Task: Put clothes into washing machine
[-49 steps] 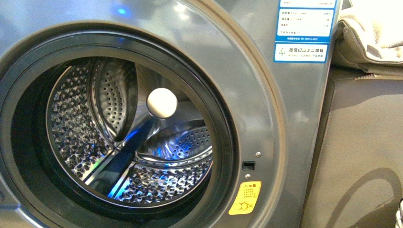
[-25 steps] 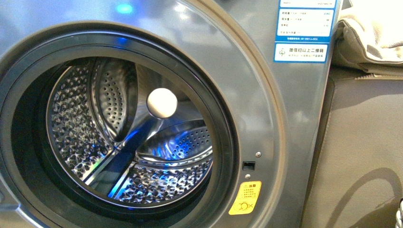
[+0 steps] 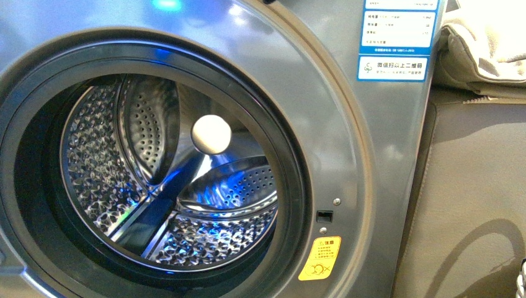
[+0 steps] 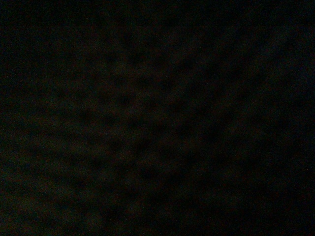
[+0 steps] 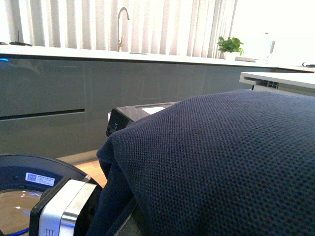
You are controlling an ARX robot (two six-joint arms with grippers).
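The washing machine [image 3: 347, 143] fills the front view, silver-grey, with its dark-rimmed porthole open. The shiny perforated drum [image 3: 124, 174] holds no clothes that I can see. A pale round hub [image 3: 211, 134] shows at its back. A yellow sticker [image 3: 320, 258] and blue-and-white labels [image 3: 397, 37] are on its front. Neither gripper shows in the front view. In the right wrist view the dark navy clothes [image 5: 221, 167] fill most of the picture and hide the jaws, which are shut on them. The left wrist view is dark.
A beige cushion [image 3: 487, 43] lies to the right of the machine, above a flat brown-grey panel [image 3: 471, 198]. The right wrist view shows a round dark part with a silver piece [image 5: 64, 209], grey cabinets [image 5: 49, 98], a worktop with a tap [image 5: 120, 24] and a plant [image 5: 230, 45].
A blue glint at the top of the machine's front has shifted slightly up and right. A small dark shape shows at the top edge, just right of the middle, in the front view.
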